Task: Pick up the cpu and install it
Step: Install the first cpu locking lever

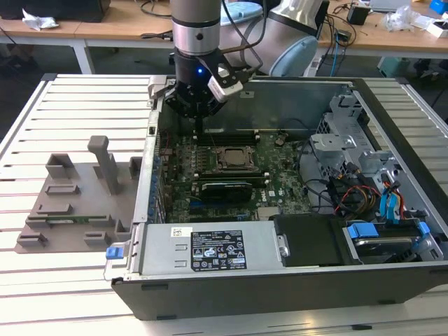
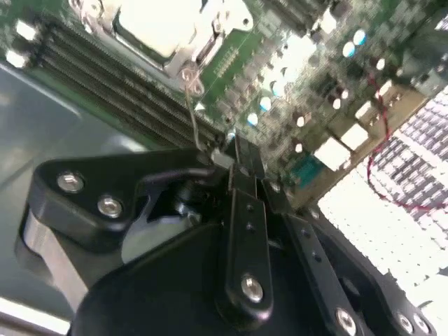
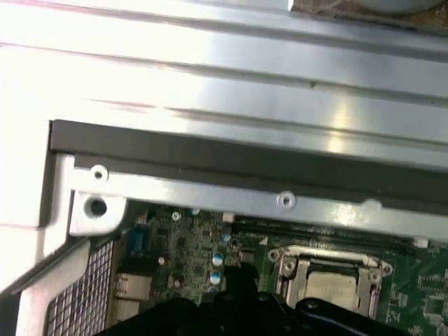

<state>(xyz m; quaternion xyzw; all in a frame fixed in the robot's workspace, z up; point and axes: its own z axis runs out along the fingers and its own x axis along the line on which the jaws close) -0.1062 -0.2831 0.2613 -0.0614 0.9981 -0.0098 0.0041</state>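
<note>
on the exterior view's left, a grey fixture tray [image 1: 77, 203] with upright blocks lies on the slatted worktop [image 1: 42, 133], just beside the open computer case [image 1: 280, 280]. over the case's far-left part the arm's gripper [image 1: 199, 122] hangs above the green motherboard [image 1: 210, 189], its fingers [image 2: 245, 210] drawn close together with nothing between them in the second wrist view. right of the gripper sits the socket frame [image 1: 234, 157], and the cpu [image 1: 235, 158] lies seated inside it, its pale silver top showing in both wrist views [image 2: 157, 24] [image 3: 332, 287]. further right are a metal drive cage [image 1: 343, 140] and blue cables [image 1: 388, 203].
</note>
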